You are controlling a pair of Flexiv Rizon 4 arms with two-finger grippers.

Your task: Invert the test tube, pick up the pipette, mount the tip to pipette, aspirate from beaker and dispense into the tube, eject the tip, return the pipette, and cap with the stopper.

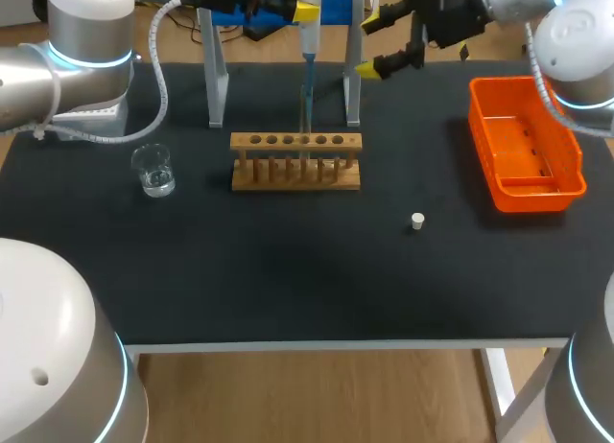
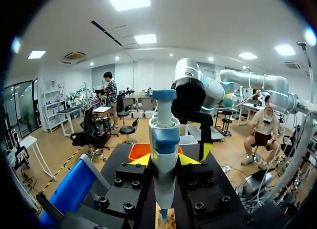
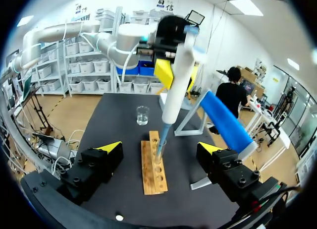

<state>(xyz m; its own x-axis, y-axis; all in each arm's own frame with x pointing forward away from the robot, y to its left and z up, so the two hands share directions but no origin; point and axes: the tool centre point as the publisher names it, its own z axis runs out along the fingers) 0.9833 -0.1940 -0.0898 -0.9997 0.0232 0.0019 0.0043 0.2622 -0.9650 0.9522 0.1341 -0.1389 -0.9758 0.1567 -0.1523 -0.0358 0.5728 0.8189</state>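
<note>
The left gripper (image 2: 165, 160) is clamped on the pipette (image 2: 165, 135), holding it upright over the rack (image 1: 295, 161) at the far middle of the table. The pipette's tip reaches down into a middle hole, where the tube (image 3: 159, 157) stands. The right gripper (image 3: 159, 148) hangs just right of the pipette, its fingers wide apart on nothing. The beaker (image 1: 153, 170) sits left of the rack, the stopper (image 1: 417, 221) nearer and to the right, the orange bin (image 1: 537, 198) at the far right
</note>
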